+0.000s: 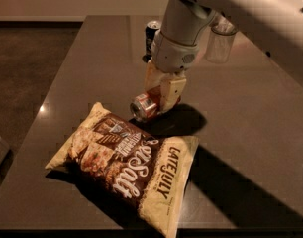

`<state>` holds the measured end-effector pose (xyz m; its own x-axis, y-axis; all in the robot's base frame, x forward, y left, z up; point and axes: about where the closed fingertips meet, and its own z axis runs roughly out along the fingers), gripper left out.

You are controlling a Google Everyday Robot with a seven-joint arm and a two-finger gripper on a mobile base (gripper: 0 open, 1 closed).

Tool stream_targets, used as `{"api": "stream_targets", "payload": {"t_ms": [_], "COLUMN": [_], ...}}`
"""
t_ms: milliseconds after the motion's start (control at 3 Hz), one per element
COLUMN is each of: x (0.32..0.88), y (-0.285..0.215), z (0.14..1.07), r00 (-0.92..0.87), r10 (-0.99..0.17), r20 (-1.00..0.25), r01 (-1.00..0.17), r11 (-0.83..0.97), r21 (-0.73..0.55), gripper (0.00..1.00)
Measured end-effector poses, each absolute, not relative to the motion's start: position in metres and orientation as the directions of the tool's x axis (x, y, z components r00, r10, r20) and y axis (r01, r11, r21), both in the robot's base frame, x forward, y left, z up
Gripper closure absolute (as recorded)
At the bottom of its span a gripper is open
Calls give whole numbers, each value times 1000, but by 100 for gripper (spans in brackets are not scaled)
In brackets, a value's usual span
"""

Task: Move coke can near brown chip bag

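Counter (250, 133): dark brown, glossy, fills most of the view; darker floor beyond its left edge.

Left-centre: brown chip bag (124, 167) lies flat on the counter, set diagonally, one corner toward the near edge. White "Sea Salt" script faces up, with "LATE JULY" printed along the tan right-hand side. Crinkled, apparently unopened.

Just past the bag's upper edge: coke can (144, 106), red-orange, turned on its side with one silver end facing the near left. It sits very close to the bag. Cannot tell whether can and bag touch, but the can is just above the counter. A dark shadow lies directly beneath and to its right.

The pincer (159, 100) points down from above, its cream-coloured fingers (171, 89) opening on either side of the coke can's body.

Above it: thick white arm (178, 38) entering from the upper right.

Behind the arm, farther back on the counter: dark blue can (151, 32), upright, silver top, partly hidden by the wrist and well apart from the bag.
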<state>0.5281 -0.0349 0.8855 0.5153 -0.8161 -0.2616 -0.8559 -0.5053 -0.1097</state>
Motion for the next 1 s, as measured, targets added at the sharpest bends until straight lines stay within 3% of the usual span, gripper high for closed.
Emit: {"api": "stream_targets", "payload": {"t_ms": [1000], "x": [515], "y": [-27], "z": [879], "r00": [487], "r10": [-822], "r20": [-294], "r01": [-872], "r11": [-478], "r21": [-108], "gripper": [5]}}
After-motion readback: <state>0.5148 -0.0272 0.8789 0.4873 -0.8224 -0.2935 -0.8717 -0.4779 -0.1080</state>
